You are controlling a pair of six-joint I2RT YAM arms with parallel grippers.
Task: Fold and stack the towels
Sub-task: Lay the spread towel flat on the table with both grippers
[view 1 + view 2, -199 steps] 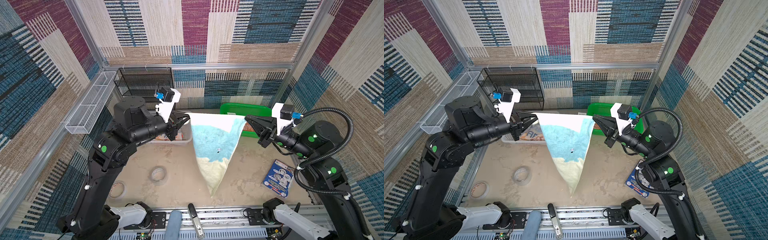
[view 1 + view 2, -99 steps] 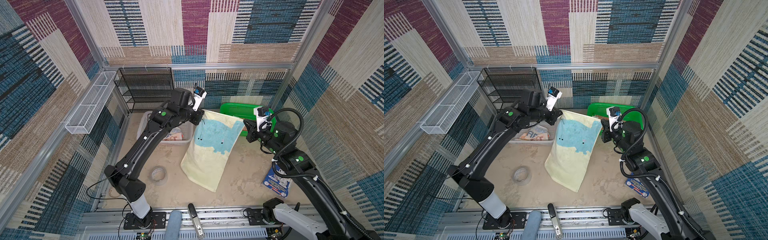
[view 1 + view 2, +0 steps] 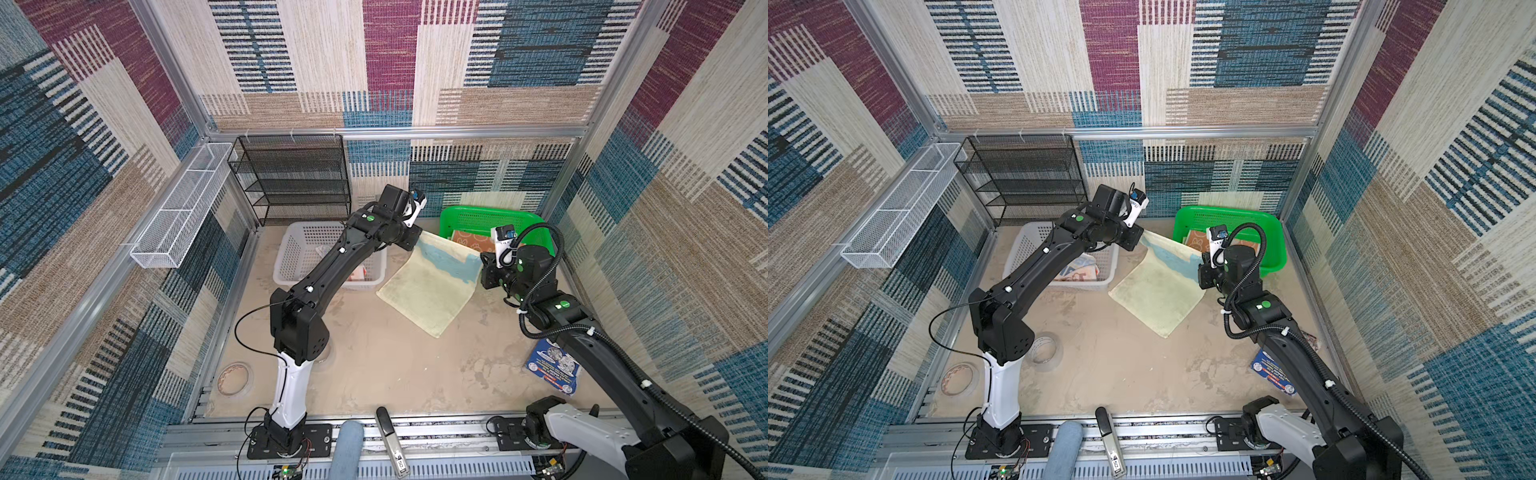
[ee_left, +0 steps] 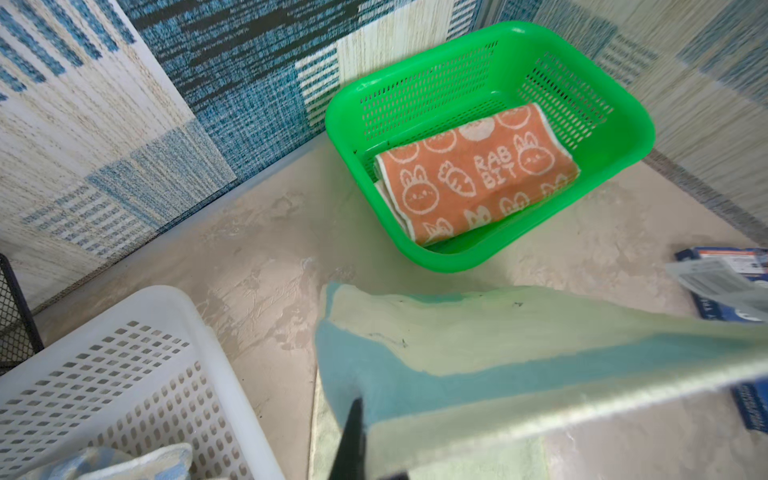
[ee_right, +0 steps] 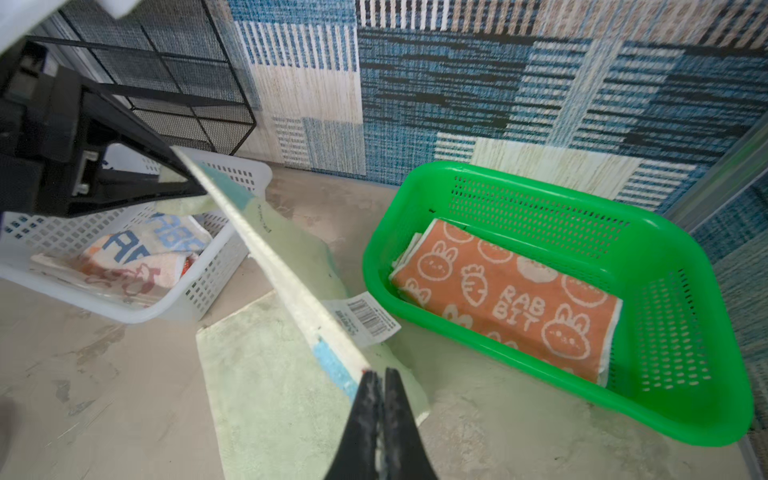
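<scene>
The yellow-and-teal towel point(image 3: 428, 291), hung high a second ago, now lies half on the table point(image 3: 374, 365) beside the green basket point(image 3: 478, 218); the left gripper point(image 3: 417, 245) and right gripper point(image 3: 482, 261) stay pinched on its top corners; spreading it flat for folding looks nearly done.

The towel point(image 3: 428, 291) hangs by its far edge between the left pincer point(image 5: 195, 188) and the right pincer point(image 5: 379, 380). Its near part lies on the table point(image 3: 395, 374) before them. Just left of the left pincer sits the left basket point(image 3: 291, 257), with loose towels point(image 5: 137, 253) in it. Just behind the right pincer sits the right basket point(image 3: 490, 210), with a folded towel point(image 4: 478, 174) in it. The rack point(image 3: 291, 183) stands behind and left of the left pincer. A booklet point(image 3: 555, 370) lies well before the right pincer, to its right. A tape roll point(image 3: 235, 376) lies well before the left pincer, to its left.
</scene>
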